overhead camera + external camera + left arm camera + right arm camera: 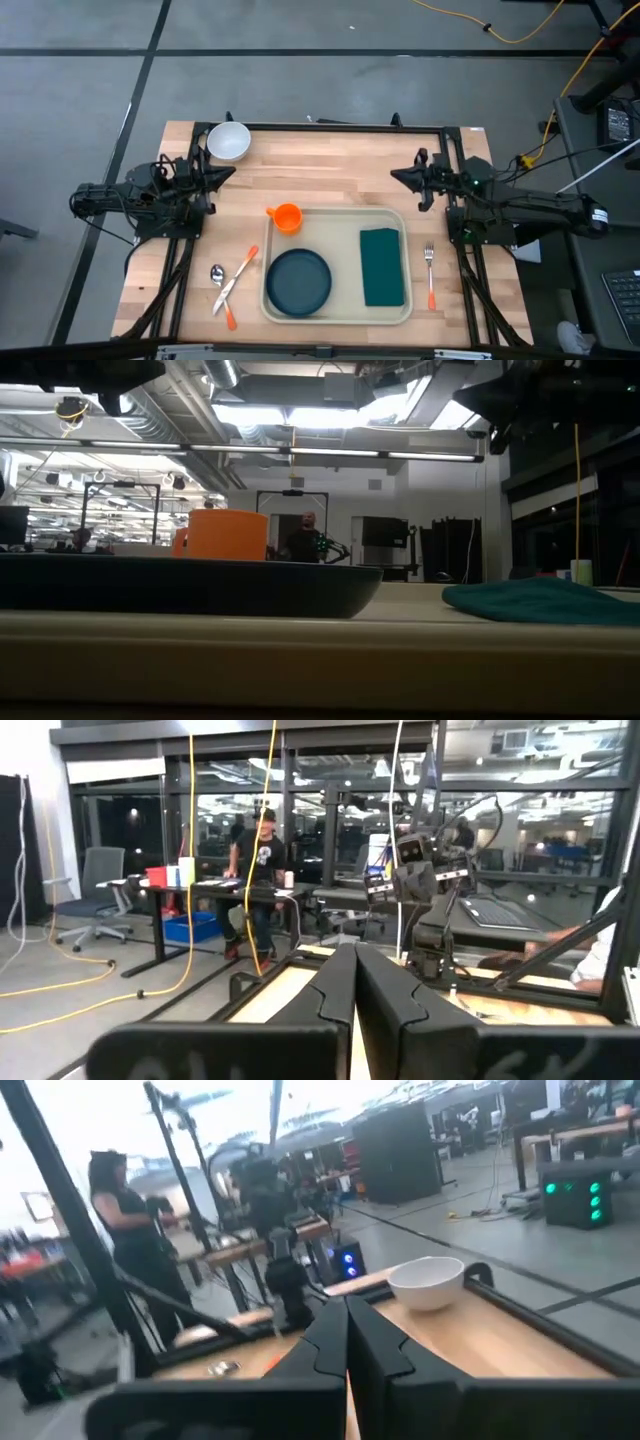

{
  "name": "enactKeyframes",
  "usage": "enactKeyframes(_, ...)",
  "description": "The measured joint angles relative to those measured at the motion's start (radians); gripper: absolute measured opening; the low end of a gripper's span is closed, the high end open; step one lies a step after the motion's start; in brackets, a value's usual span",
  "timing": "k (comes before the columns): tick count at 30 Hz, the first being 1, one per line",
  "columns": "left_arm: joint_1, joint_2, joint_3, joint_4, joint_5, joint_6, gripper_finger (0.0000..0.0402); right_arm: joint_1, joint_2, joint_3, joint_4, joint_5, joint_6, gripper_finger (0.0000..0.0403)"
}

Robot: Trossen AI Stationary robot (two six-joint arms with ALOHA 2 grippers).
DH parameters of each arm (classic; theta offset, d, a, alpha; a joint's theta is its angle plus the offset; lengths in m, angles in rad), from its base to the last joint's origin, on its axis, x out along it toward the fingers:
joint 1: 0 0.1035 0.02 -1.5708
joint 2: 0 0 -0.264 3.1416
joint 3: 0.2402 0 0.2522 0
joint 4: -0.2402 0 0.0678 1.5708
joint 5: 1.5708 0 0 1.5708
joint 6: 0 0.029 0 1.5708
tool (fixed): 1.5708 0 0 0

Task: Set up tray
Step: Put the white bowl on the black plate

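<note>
The cream tray [385, 222] lies at the table's near middle. On it rest a dark teal round plate [298, 279], a folded teal cloth [381, 266] and, at its far left corner, an orange cup [287, 217]. In the low view the plate [190, 586], cup [226, 534] and cloth [545, 600] stand behind the tray's rim [320, 650]. My left gripper [228, 172] is shut, raised at the table's left far side. My right gripper [397, 174] is shut, raised at the right far side. Both touch nothing.
A white bowl [229, 141] sits at the far left corner, also in the right wrist view as a bowl [427, 1282]. A spoon [218, 274] and an orange-handled knife [238, 274] lie left of the tray, a fork [430, 272] right of it. People show in the room beyond.
</note>
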Motion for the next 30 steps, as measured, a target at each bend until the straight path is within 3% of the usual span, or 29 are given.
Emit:
enactKeyframes(3, 0.0, 0.0, 0.0, -0.005, -0.024, 0.021, 0.0003, 0.0, -0.004, 0.002, -0.038, 0.011, -0.09, 0.0001)
enactKeyframes(7, 0.0, 0.0, 0.0, -0.005, -0.041, 0.022, 0.0001, -0.004, -0.026, 0.002, -0.052, 0.061, -0.093, 0.0)
enactKeyframes(25, 0.0, 0.006, 0.001, -0.025, -0.057, -0.008, 0.0003, -0.003, -0.196, 0.002, -0.227, 0.061, -0.145, 0.0)
enactKeyframes(30, 0.0, 0.081, 0.096, -0.142, -0.064, -0.021, 0.0002, -0.003, -0.221, 0.002, -0.294, 0.056, -0.142, 0.0)
